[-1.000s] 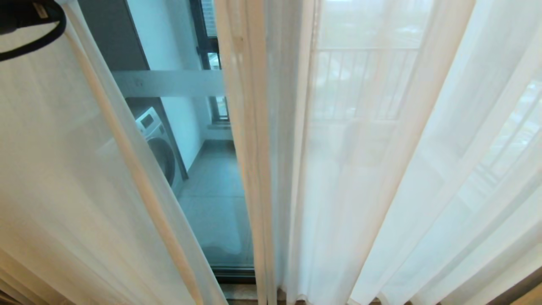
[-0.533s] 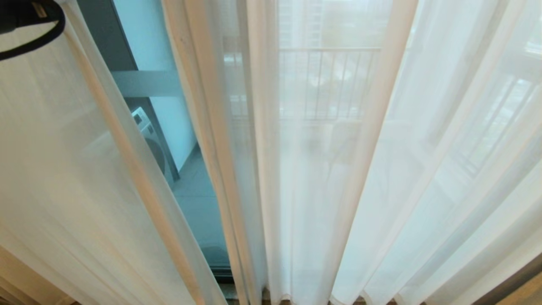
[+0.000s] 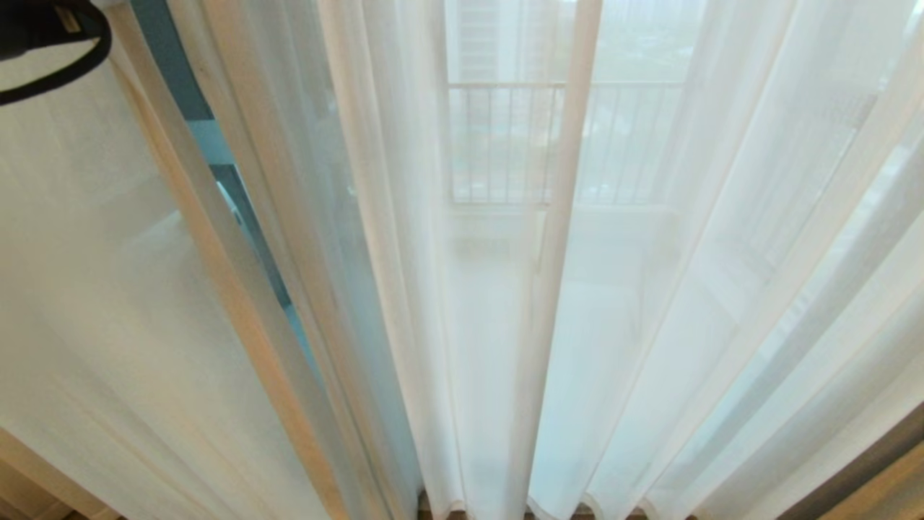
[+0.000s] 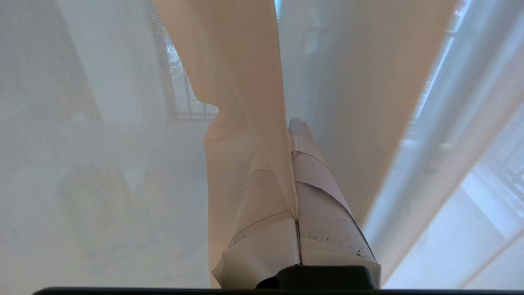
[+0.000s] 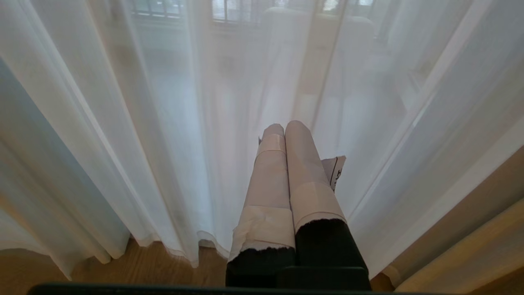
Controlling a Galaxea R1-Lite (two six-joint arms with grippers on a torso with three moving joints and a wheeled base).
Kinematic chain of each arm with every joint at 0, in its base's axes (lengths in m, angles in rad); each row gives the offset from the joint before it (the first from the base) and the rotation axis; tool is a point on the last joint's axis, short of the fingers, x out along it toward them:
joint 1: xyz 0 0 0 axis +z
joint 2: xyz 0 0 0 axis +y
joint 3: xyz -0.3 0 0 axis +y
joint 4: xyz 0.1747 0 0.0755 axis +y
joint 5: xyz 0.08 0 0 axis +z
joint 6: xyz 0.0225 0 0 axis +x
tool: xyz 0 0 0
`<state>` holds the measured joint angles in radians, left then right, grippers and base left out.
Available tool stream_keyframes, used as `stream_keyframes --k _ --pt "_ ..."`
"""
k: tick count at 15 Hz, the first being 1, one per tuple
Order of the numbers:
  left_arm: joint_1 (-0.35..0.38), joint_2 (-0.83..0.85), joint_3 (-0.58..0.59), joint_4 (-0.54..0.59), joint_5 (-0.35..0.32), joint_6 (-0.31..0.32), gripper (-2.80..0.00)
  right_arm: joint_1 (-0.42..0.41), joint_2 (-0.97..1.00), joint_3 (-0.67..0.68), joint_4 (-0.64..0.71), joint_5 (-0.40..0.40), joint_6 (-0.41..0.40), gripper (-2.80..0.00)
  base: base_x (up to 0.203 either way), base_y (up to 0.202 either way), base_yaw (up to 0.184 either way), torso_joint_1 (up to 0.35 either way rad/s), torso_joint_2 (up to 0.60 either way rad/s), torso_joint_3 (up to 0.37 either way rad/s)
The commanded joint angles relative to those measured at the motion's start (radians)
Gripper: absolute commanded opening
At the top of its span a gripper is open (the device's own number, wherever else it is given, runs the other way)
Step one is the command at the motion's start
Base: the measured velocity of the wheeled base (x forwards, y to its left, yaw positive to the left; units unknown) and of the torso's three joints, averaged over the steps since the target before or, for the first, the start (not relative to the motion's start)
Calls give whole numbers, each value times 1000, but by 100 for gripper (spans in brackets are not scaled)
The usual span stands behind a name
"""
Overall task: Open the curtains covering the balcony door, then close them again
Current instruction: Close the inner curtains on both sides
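Note:
The curtains hang as two sheer white panels: the left one (image 3: 86,289) and the right one (image 3: 650,289), almost meeting. Between their edges a thin strip of the balcony door (image 3: 211,143) shows, glass with a frosted band. In the left wrist view my left gripper (image 4: 292,127) is shut on the left panel's hemmed edge (image 4: 245,82), with the fabric pinched between its taped fingers. My right gripper (image 5: 284,127) is shut on nothing and points at the lower pleats of the curtains (image 5: 163,123), just above the floor.
A barred railing (image 3: 505,144) shows through the fabric. Thicker beige drapes (image 5: 470,254) hang at the right edge. A wooden floor (image 5: 135,266) lies under the wavy hems. My left arm's black cable (image 3: 43,43) sits in the top left corner of the head view.
The whole head view has slid sideways while the left panel stayed with my left gripper. The gap between the panels has shrunk from wide to a sliver, covering the washing machine.

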<state>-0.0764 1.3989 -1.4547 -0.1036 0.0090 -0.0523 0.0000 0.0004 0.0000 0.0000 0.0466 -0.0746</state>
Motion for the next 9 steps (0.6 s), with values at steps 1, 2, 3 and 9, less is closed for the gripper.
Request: stream_keyframes --k 1,2,3,9 --pt "0 -1 2 -1 0 -1 -280 0 0 0 0 1 -1 -280 0 -185 3 2 -5 2" --pt "0 -1 2 -1 0 0 -280 0 0 0 0 1 -1 -280 0 -182 1 6 -1 -2" --pt "0 -1 2 -2 2 0 -280 0 0 0 0 1 -1 -280 0 -184 3 2 -7 -1" --pt "-2 -9 2 -34 5 -1 -280 0 0 0 0 1 -1 -280 0 -95 1 1 2 0"
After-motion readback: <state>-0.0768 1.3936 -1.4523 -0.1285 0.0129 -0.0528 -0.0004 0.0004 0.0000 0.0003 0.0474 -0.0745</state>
